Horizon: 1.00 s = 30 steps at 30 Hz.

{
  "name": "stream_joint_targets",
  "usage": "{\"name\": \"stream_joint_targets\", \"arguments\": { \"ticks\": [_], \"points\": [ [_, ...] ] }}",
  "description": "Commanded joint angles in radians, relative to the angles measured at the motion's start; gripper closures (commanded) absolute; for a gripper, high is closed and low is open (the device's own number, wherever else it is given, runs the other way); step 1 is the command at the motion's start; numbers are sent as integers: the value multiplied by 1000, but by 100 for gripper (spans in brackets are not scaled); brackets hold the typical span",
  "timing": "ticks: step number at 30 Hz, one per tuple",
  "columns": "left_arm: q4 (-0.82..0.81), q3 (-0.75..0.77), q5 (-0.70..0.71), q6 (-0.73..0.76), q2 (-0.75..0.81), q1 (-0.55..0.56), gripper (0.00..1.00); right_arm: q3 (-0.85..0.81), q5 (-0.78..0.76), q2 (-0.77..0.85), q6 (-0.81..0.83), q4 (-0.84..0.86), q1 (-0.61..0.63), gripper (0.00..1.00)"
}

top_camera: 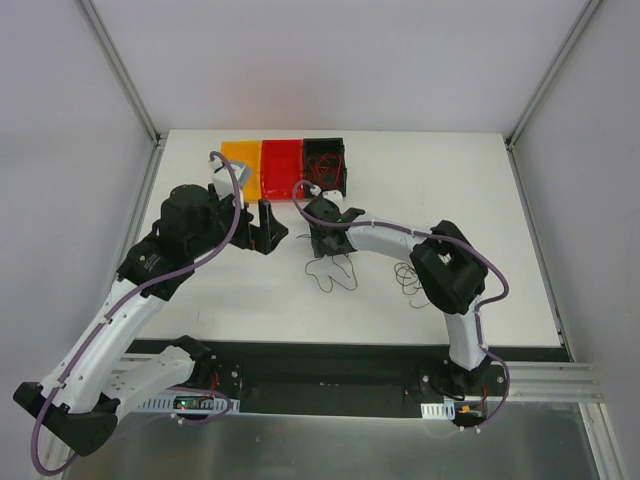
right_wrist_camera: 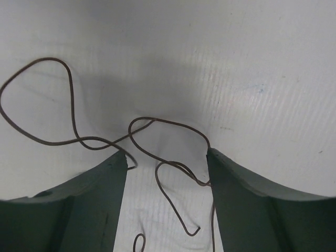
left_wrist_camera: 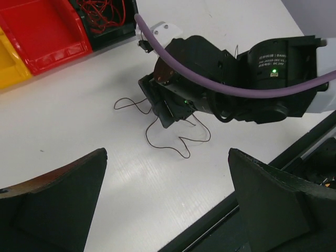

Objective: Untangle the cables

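A thin brown cable (right_wrist_camera: 157, 119) lies in loose loops on the white table (top_camera: 220, 290). My right gripper (right_wrist_camera: 167, 157) is down at the table, open, with loops of this cable between its fingers. From above, the same cable (top_camera: 322, 272) trails just in front of the right gripper (top_camera: 325, 245). A second dark coil (top_camera: 406, 278) lies to the right, beside the right arm. My left gripper (left_wrist_camera: 168, 155) is wide open and holds nothing; it looks across at the right gripper's head and the brown cable (left_wrist_camera: 187, 156). Above, the left gripper (top_camera: 268, 228) is left of the right one.
Three bins stand in a row at the back: yellow (top_camera: 240, 165), red (top_camera: 281, 168) and black (top_camera: 325, 165). The black bin (left_wrist_camera: 105, 13) holds a tangle of red cables. The table's dark front edge (left_wrist_camera: 252, 184) runs well in front of the left gripper.
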State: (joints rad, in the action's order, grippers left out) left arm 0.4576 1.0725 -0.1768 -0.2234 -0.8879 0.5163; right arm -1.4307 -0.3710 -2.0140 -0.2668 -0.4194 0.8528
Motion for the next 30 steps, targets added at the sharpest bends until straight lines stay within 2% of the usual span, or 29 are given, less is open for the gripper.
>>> {"name": "stream_joint_targets", "arguments": {
  "ticks": [1,4,10,12,16,20,23,26,30],
  "points": [
    [-4,24,0,32,-8,-12,1,-13,-36,-2,-6,-1,3,41],
    [-2,-32,8,4,15,-12,1,18,-22,12,14,49,3,57],
    [-25,-182,11,-92,81,-12,1,104,104,95,101,197,-1,100],
    [-49,-232,-16,-112,99,-12,1,145,196,156,135,267,-9,100],
    [-144,-296,-117,-126,130,-13,1,240,508,267,176,414,-50,100],
    [-261,-316,-266,-108,113,-13,1,338,846,359,124,580,-125,100],
    [-344,-319,-335,-85,78,-12,1,355,1038,389,83,611,-161,100],
    [-385,-290,-391,-59,-5,-10,1,377,1156,419,28,671,-167,100],
    [-387,-243,-373,-54,-109,-9,1,427,1224,474,-80,775,-175,100]
  ]
}}
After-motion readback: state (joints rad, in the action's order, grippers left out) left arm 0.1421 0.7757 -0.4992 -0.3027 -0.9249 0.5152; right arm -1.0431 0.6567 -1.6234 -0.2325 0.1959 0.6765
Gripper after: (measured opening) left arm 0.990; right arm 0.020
